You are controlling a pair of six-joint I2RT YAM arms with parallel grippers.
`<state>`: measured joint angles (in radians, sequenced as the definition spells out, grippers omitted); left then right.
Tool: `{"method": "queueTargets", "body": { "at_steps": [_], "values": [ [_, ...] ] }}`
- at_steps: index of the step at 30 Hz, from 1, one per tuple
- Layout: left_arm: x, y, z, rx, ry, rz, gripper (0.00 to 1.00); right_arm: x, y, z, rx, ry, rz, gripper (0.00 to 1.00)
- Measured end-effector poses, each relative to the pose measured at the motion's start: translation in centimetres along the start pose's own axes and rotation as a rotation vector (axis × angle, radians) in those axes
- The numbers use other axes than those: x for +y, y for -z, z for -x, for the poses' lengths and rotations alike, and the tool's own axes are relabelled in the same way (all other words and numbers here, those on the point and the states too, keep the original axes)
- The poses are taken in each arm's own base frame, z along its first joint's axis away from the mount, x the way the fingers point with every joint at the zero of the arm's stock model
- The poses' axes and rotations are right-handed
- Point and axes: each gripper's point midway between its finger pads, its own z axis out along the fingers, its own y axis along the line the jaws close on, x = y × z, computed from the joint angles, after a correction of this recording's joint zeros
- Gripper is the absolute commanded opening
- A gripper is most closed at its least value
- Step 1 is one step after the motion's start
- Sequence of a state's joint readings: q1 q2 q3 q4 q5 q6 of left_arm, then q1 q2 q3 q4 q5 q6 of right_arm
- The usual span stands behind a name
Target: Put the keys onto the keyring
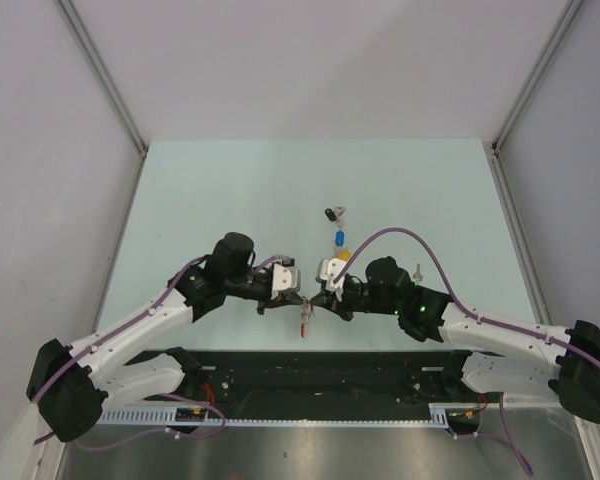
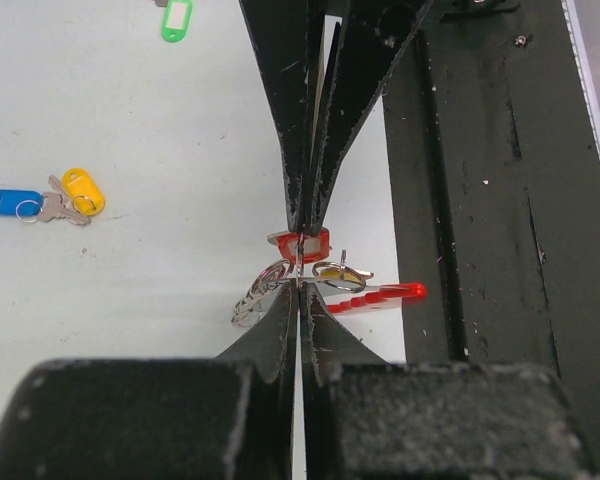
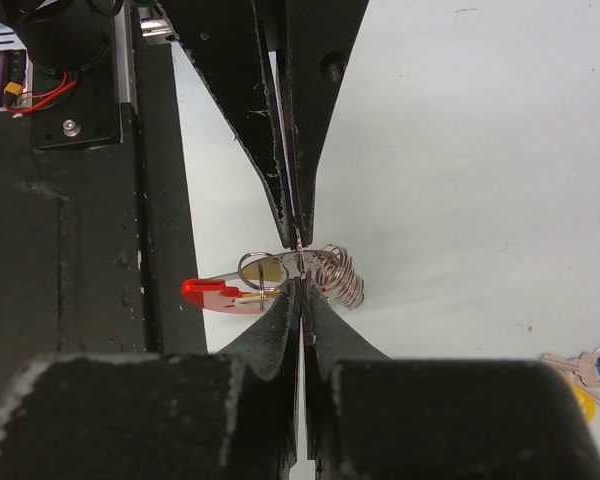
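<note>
The left gripper (image 2: 300, 300) reaches in from the left, its fingers pressed together and pinching the keyring (image 2: 260, 297). The keyring sits at the centre of the table (image 1: 230, 190), near the front edge, between the two fingertip pairs. A red-tagged key (image 2: 380, 297) projects from it toward the near side. The right gripper (image 3: 298, 292) meets it tip to tip, also pressed together on the keyring. Farther back lie the black key (image 1: 330, 213), then the blue key (image 2: 12, 203) and yellow key (image 2: 83, 190) together. The green key (image 2: 176, 20) lies to the right.
</note>
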<state>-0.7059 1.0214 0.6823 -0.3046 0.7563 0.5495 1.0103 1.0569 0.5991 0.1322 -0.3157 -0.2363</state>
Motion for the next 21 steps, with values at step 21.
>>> {"method": "queueTargets", "body": {
  "at_steps": [21],
  "values": [
    [-0.33,-0.15,0.04,0.002,-0.003,-0.010,0.00,0.21,-0.20,0.23,0.005,-0.016,0.016,0.00]
  ]
}}
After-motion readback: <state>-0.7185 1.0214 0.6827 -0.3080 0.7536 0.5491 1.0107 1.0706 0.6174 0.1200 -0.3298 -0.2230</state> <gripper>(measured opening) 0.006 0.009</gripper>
